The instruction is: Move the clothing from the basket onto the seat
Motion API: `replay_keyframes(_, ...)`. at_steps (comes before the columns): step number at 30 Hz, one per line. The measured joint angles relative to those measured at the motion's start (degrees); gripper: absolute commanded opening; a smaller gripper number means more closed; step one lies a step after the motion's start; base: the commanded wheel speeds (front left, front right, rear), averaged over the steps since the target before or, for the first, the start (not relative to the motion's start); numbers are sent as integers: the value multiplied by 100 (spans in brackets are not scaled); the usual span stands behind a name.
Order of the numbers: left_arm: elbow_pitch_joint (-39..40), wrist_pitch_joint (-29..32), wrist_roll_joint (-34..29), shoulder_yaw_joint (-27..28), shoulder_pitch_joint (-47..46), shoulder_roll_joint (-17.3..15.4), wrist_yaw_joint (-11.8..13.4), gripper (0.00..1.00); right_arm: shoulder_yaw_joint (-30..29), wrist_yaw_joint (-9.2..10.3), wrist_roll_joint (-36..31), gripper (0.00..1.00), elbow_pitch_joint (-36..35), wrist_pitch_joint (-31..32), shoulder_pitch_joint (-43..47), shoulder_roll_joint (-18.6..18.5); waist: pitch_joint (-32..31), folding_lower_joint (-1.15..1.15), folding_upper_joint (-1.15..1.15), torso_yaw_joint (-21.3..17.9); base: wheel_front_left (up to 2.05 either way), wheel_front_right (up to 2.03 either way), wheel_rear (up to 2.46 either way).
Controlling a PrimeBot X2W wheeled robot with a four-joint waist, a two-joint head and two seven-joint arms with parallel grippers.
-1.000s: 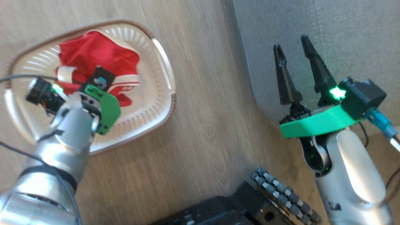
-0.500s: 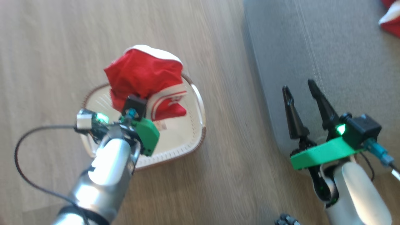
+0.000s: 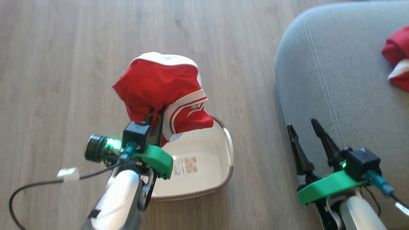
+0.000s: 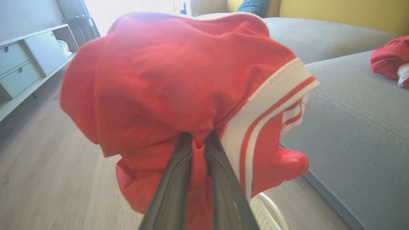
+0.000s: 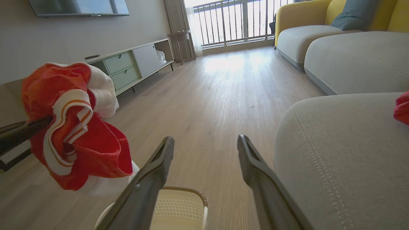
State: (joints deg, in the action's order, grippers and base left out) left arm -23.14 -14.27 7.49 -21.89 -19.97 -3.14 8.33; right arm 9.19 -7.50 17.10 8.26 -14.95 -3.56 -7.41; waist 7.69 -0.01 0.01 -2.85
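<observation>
My left gripper is shut on a red garment with white stripes, part of the clothing. The garment hangs bunched in the air above the cream basket. In the left wrist view the two fingers pinch a fold of this clothing at my left gripper. The basket's bare bottom shows a paper label. The grey seat lies to the right, with another red garment on it. My right gripper stands open at the seat's near edge, holding nothing.
The floor is pale wood. A black cable with a white tag trails at the lower left. The right wrist view shows a low green cabinet by the wall and a yellow sofa near the balcony.
The head camera has shifted. My left gripper has lifted the red garment out of the basket and holds it above it. The right gripper stays open beside the seat.
</observation>
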Motion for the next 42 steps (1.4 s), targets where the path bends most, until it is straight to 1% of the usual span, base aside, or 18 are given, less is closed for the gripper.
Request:
replay_keyframes(5,650,-1,-18,164,390,10,-18,0,-35,0,-15,100,3,0,182,0,-367,0,-1,180,0,0,0)
replay_keyframes(7,868,-1,-54,171,525,12,-66,0,-60,0,-23,100,3,0,253,1,-488,0,0,238,0,0,0)
replay_keyframes(12,1326,-1,-48,234,911,21,-47,0,-164,0,-60,100,-51,0,494,26,-695,0,0,365,0,0,0)
replay_keyframes(16,1485,-1,-32,231,1290,21,148,0,-177,0,-97,100,-67,0,596,116,-774,0,0,413,0,0,0)
replay_keyframes(20,1483,-1,170,205,1527,19,252,0,-218,0,-97,100,-78,1,676,175,-799,0,0,477,0,0,0)
replay_keyframes(25,1515,-1,177,180,1551,19,278,0,-254,0,-97,100,-78,7,676,176,-807,0,0,533,0,0,0)
replay_keyframes(35,2204,-1,152,221,1460,18,286,0,-246,0,-98,100,-93,7,673,177,-805,0,0,512,0,0,0)
replay_keyframes(38,2447,-1,86,280,1315,19,234,0,-236,0,-98,100,-93,7,672,177,-805,0,0,474,0,0,0)
replay_keyframes(42,2688,-1,-2,283,1094,19,45,0,-216,0,-97,100,-104,7,670,178,-795,0,0,431,0,0,0)
